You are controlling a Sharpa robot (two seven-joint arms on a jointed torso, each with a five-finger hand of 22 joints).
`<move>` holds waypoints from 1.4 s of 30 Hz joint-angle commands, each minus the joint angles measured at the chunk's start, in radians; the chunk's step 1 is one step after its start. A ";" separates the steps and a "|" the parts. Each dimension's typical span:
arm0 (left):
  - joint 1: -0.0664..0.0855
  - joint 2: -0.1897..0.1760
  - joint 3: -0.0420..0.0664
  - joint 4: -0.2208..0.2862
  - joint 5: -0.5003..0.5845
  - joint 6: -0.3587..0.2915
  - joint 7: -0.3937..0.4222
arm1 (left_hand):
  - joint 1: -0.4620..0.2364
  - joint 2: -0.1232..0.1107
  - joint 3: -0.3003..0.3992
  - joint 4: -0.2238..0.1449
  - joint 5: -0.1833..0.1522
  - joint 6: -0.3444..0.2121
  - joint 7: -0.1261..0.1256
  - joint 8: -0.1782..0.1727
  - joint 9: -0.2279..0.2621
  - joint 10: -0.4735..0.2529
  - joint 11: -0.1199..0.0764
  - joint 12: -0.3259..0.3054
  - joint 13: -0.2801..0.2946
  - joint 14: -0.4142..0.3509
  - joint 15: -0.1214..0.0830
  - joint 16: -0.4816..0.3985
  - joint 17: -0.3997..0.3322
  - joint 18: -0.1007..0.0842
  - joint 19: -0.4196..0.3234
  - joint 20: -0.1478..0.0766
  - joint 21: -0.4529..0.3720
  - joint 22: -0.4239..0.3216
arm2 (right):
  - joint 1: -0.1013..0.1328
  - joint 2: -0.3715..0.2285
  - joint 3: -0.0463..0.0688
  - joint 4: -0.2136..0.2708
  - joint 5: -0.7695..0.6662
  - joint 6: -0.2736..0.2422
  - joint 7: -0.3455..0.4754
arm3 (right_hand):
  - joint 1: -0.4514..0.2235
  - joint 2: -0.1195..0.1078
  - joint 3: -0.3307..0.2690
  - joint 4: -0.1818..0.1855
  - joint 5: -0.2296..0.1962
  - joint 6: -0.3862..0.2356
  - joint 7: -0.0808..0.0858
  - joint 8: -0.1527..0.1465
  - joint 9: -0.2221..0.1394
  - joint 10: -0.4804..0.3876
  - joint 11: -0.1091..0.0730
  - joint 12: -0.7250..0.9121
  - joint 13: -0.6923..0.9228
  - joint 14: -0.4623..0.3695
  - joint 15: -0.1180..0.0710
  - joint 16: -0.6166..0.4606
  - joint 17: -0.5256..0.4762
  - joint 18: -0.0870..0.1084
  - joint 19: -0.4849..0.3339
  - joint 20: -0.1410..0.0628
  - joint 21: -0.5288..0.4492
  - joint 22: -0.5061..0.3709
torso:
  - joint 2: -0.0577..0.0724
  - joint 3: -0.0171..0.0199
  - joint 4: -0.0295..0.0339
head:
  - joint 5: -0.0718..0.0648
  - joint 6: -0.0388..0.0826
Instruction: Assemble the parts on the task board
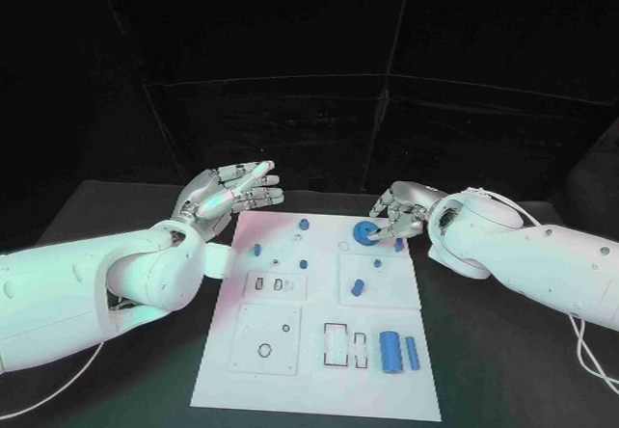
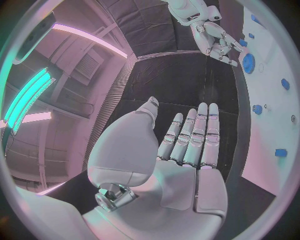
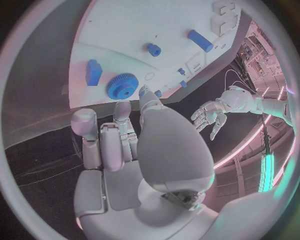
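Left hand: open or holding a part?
Open. In the left wrist view the left hand has its fingers straight and apart with nothing in the palm; the head view shows it raised beside the task board, empty.

**White shells, silver fingers**

Both arms wear smooth, glossy white casings with bulbous rounded housings behind the wrists. The left hand (image 1: 228, 196) and right hand (image 1: 398, 212) are silver-grey metal, their fingers built of short segmented links with pale pads on the inner faces. Below the fingers, each palm is a broad, smooth plate. Thin white cables trail from both forearms, well behind the fingers.
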 commanded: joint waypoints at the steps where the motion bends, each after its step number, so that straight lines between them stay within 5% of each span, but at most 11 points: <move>1: 0.001 0.002 0.001 -0.002 -0.003 0.017 0.002 | 0.000 0.008 0.002 -0.006 -0.002 0.006 0.060 -0.001 0.000 -0.002 0.004 -0.004 -0.001 0.004 0.004 -0.003 -0.001 0.007 0.007 0.001 -0.003 -0.002 | 0.002 0.011 0.001 -0.013 -0.016 0.033 -0.001 | 0.017 0.003 -0.002 0.008 0.002 -0.004 0.001 0.005 0.000 0.022 -0.001 0.068 0.072 0.053 0.008 0.012 0.021 -0.014 0.002 0.005 0.008 0.002 | -0.001 -0.0013 -0.0006 | 0.002 -0.002; 15: 0.001 0.006 0.001 -0.007 -0.003 0.018 0.000 | 0.000 0.008 0.002 -0.006 -0.002 0.006 0.060 -0.001 0.000 -0.002 0.004 -0.004 -0.001 0.004 0.004 -0.003 -0.001 0.007 0.007 0.001 -0.003 -0.002 | 0.001 0.049 0.000 -0.056 -0.063 0.064 -0.003 | 0.037 0.024 -0.005 0.000 0.012 0.005 0.002 0.019 0.001 0.086 0.001 0.261 0.279 0.064 0.011 0.044 0.090 -0.019 0.018 0.007 0.023 0.027 | -0.001 -0.0013 -0.0003 | 0.003 -0.007; 42: 0.001 0.007 0.001 -0.011 -0.003 0.020 -0.005 | 0.002 0.010 0.002 -0.010 -0.002 0.016 0.059 -0.001 0.001 -0.002 0.004 -0.005 -0.001 0.004 0.004 -0.004 -0.002 0.007 0.008 0.001 -0.005 -0.003 | 0.000 0.078 0.000 -0.088 -0.104 0.117 -0.015 | 0.058 0.044 0.002 -0.024 0.017 0.009 0.003 0.024 0.000 0.097 0.002 0.310 0.333 0.065 0.013 0.053 0.107 -0.019 0.020 0.009 0.026 0.031 | 0.000 0.0000 -0.0014 | 0.003 -0.014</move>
